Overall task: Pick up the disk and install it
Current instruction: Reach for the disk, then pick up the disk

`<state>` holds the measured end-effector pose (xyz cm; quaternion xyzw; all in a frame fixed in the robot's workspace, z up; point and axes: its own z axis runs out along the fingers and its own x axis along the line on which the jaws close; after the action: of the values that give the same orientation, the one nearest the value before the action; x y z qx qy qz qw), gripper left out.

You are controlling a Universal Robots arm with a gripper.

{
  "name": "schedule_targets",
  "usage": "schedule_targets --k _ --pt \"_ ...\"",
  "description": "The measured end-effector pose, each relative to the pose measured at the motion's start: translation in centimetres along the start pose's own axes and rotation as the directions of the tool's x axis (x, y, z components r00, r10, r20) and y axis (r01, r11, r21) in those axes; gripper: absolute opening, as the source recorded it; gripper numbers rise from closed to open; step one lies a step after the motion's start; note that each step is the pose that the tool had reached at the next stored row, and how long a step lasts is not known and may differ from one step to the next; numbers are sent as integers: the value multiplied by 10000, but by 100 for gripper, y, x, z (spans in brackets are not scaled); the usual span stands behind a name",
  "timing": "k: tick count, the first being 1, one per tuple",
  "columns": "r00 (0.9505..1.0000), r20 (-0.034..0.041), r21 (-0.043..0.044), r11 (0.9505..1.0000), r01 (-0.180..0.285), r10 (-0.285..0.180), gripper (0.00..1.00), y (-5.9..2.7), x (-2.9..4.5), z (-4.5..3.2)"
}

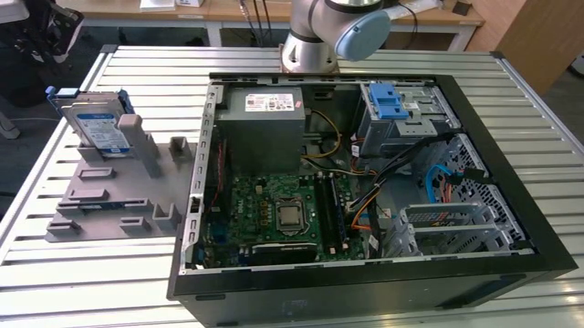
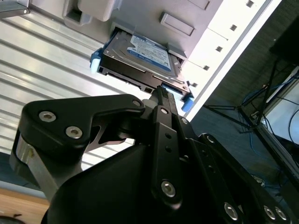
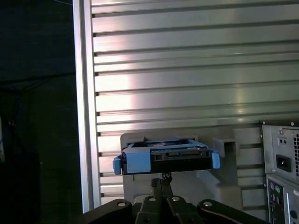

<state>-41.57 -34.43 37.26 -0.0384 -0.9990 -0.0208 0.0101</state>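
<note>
Black linkage of the gripper [image 2: 162, 91] crowds the foreground in both wrist views. Its two fingers are drawn together into one narrow tip with nothing between them: closed and empty, as far as I can judge. That tip points straight at the disk [image 2: 140, 58], and in the second wrist view it sits just beside the connector edge; whether it touches I cannot tell. In the exterior view the disk [image 1: 96, 126] stands on edge in a grey holder [image 1: 109, 198] at the exterior view's left. It is well apart from the open computer case [image 1: 365, 171] and from the drive cage [image 1: 397, 113] with its blue latch inside the case.

Trouble I would expect: closed fingers nudging the drive would tip it in its slot or shove it against the holder's post rather than take hold. A grip on the blue plastic frame alone looks likely to flex and let the drive twist. Loose cables [image 1: 406, 164] lie near the cage and could snag a carried drive.

Holder and case rest on a slatted aluminium table [image 1: 91, 287], bright with reflections. Beyond its edge are a dark floor with trailing cables [image 2: 261, 98], and wooden benches [image 1: 228, 8] stand behind the arm's base [image 1: 306, 51]
</note>
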Motion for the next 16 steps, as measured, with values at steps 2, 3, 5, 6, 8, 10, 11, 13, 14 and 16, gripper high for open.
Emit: schedule_targets --k 2,3,5,6,8,10,11,13,14,16 --pt "10000 -7 1 10000 0 0 11 3 28 3" --pt "10000 -9 1 10000 0 0 11 3 40 5" --pt "10000 -15 1 10000 0 0 11 4 61 8" --pt "10000 -16 1 10000 0 0 11 4 68 9" --pt "10000 -20 2 10000 0 0 11 5 79 11" --pt "10000 -21 2 10000 2 -2 11 5 82 12" --pt "10000 -22 2 10000 1 -1 11 6 82 12" --pt "10000 -22 2 10000 0 0 11 6 84 13" --pt "10000 -22 2 10000 0 0 11 6 84 13" --pt "10000 -23 2 10000 4 -4 11 6 84 13"
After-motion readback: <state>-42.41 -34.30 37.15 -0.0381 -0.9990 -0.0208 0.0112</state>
